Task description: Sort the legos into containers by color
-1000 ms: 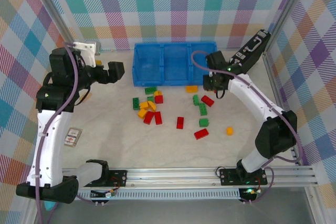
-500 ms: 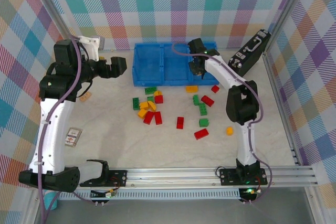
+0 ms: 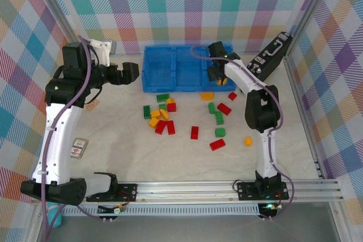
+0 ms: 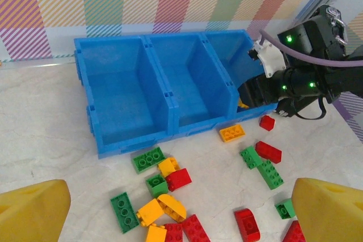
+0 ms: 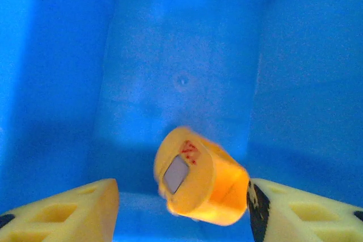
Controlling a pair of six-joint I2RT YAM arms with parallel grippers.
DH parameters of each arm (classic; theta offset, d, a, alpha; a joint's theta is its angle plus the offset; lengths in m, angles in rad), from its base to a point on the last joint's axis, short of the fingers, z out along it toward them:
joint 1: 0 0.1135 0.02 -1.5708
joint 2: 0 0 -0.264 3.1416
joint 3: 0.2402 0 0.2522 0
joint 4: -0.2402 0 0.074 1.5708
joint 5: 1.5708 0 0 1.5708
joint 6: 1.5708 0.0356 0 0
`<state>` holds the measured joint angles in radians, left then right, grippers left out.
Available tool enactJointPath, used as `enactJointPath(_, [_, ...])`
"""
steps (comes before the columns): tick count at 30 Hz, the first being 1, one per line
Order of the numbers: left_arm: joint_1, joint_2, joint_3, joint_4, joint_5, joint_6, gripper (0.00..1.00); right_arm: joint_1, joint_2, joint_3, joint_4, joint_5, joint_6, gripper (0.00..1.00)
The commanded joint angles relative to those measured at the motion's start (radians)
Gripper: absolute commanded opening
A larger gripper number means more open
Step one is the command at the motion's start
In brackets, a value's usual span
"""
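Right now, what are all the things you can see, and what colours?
tray: one, blue, three compartments, back of table
red legos: about seven, loose before tray
green legos: about six, among them
yellow legos: about six, loose too
rounded lego: one, orange, in right compartment
briefcase: one, black, right back corner
tan block: one, left side
packet: one, grey, near left arm
left gripper: open, left of tray
right gripper: open, around rounded lego
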<state>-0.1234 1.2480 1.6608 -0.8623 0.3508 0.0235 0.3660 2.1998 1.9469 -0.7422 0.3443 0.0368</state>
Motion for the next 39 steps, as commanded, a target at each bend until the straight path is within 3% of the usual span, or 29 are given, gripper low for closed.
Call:
enactJointPath(1, [-0.013,-0.034,-0.008,0.012,0.016,0.010,1.00,0.011,-0.133,-0.066,0.006,-0.071,0.038,0.59])
enactJointPath(6, [-0.013,-0.073,-0.018,0.026,0.015,0.009,1.00,0.017,-0.289,-0.226,0.002,-0.186,0.094,0.58])
enactJointPath(13, [-0.013,-0.113,-0.033,0.042,0.044,-0.003,1.00,0.052,-0.388,-0.410,0.027,-0.222,0.155,0.58])
enactJointPath(23, [-0.014,-0.120,-0.030,0.068,0.065,-0.016,1.00,0.116,-0.287,-0.437,0.071,-0.195,0.178,0.59])
enactJointPath(39, [-0.015,-0.111,-0.058,0.073,0.064,-0.016,1.00,0.126,-0.154,-0.440,0.062,-0.148,0.214,0.57])
